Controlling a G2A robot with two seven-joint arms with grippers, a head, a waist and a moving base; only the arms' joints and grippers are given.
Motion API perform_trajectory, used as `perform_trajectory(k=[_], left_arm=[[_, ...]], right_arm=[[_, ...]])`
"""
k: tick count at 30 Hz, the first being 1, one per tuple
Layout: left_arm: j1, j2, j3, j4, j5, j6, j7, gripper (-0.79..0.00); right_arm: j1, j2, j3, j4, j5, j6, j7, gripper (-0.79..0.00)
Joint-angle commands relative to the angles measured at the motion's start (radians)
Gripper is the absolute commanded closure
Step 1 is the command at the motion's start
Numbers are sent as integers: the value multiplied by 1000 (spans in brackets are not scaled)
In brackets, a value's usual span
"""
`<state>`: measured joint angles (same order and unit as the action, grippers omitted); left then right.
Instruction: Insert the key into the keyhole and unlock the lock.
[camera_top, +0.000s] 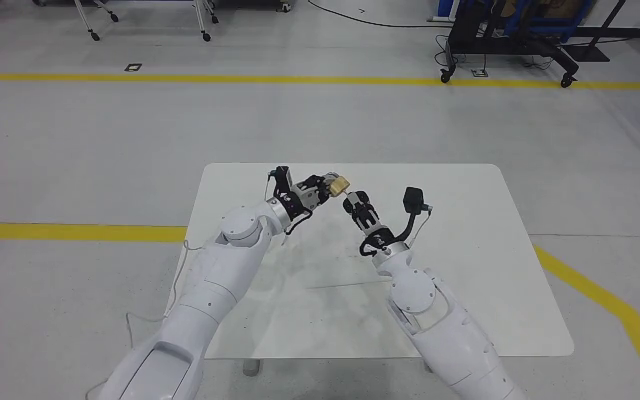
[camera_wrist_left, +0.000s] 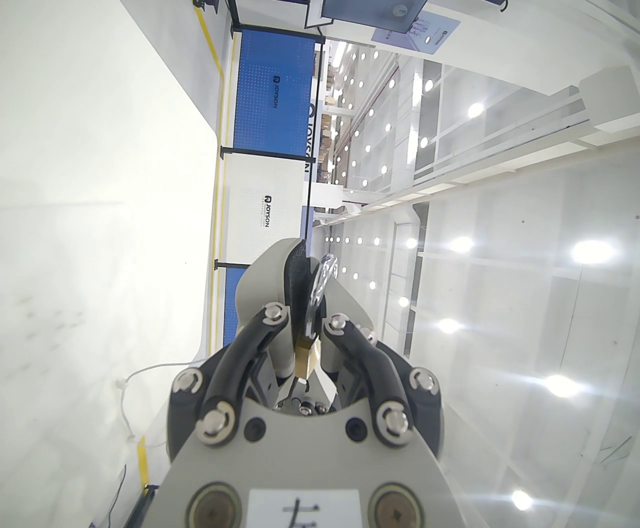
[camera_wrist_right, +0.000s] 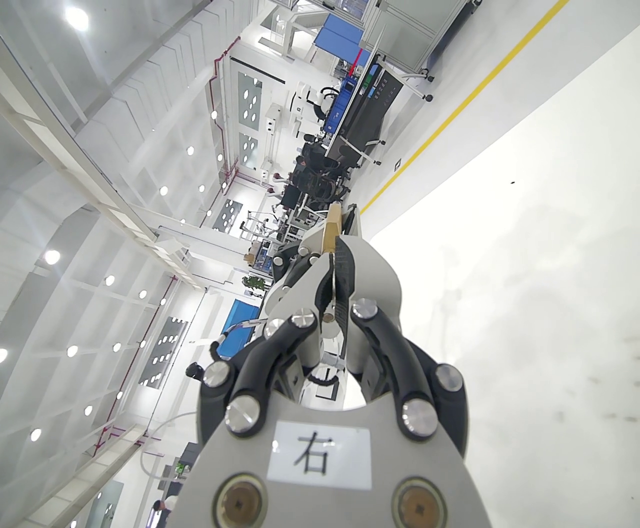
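Small brass padlock (camera_top: 340, 184), silver-shackled: held above the white table (camera_top: 470, 300), clamped in the left gripper (camera_wrist_left: 312, 282), whose jaws are closed tight on it. Thin silver key (camera_wrist_right: 331, 285): pinched in the right gripper (camera_wrist_right: 332, 250), jaws nearly closed, blade at the padlock body. Whether it sits in the keyhole cannot be told. Risk, as judged: an off-axis push could jam the blade or twist the padlock in its grip.

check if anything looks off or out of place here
Nothing stands out: the left gripper grips the lock, and the right gripper grips the key close to it, both up above the table.
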<state>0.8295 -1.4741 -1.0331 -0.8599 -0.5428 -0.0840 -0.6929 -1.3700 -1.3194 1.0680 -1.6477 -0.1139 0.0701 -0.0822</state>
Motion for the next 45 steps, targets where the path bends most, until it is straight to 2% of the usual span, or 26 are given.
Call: perform_trajectory(k=[1,27,39,45], left_arm=[[-1,-1,2,1,2,2,-2,0],[-4,-8,-4,10,18,-5,1,0],[-5,-7,-11,7,40,0,1,0],[-5,-7,-14,7,37,11,-6,0]], right_arm=[[0,-1,0,1,-3,0,1,0],[-3,-20,22,4,25,-2,54,0],[-20,-15,77,-15,54,-16,139,0],[-16,-14,78,-18,47,15,181,0]])
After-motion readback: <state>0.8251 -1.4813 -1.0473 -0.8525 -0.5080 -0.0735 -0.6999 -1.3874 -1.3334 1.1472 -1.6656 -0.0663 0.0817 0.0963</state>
